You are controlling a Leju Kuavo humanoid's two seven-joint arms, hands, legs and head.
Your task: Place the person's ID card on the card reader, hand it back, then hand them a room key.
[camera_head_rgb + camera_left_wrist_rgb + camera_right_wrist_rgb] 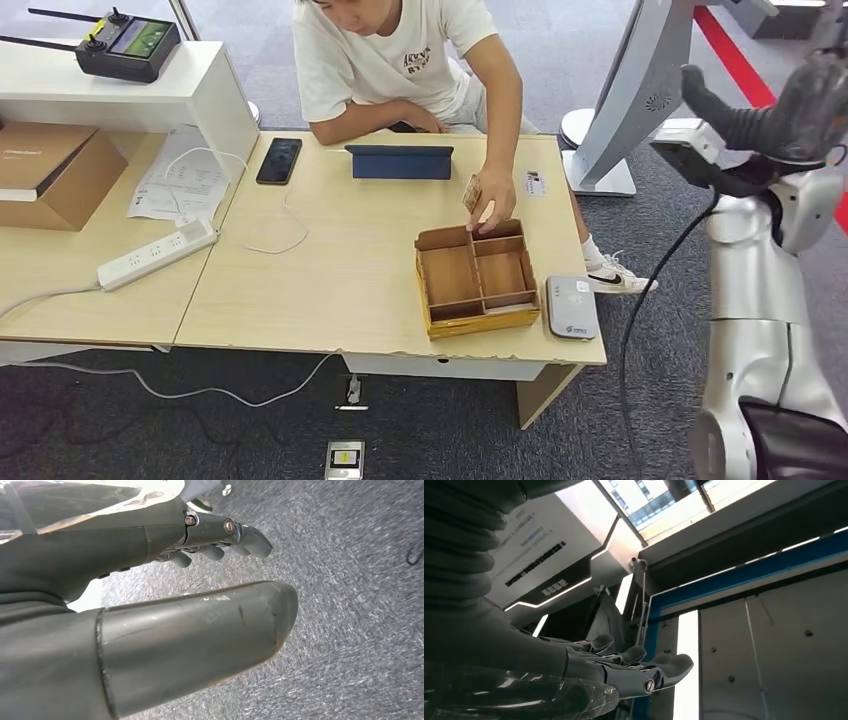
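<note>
A person in a white T-shirt sits behind the table and pinches a small brownish card [472, 193] just above the back edge of a wooden box with compartments [475, 278]. The grey-white card reader [571, 306] lies flat right of the box, near the table's front corner. My right hand [785, 110] is raised high at the right, well off the table, with its fingers [644, 672] stretched out and holding nothing. My left hand [210, 580] hangs over grey carpet, thumb and fingers extended, with nothing in it.
A blue folded tablet cover [400, 161], a black phone [278, 160] and a small white card [534, 182] lie on the table's far side. A power strip [157, 254] and a cardboard box [50, 170] are at the left. A white stand [625, 100] rises beside my right arm.
</note>
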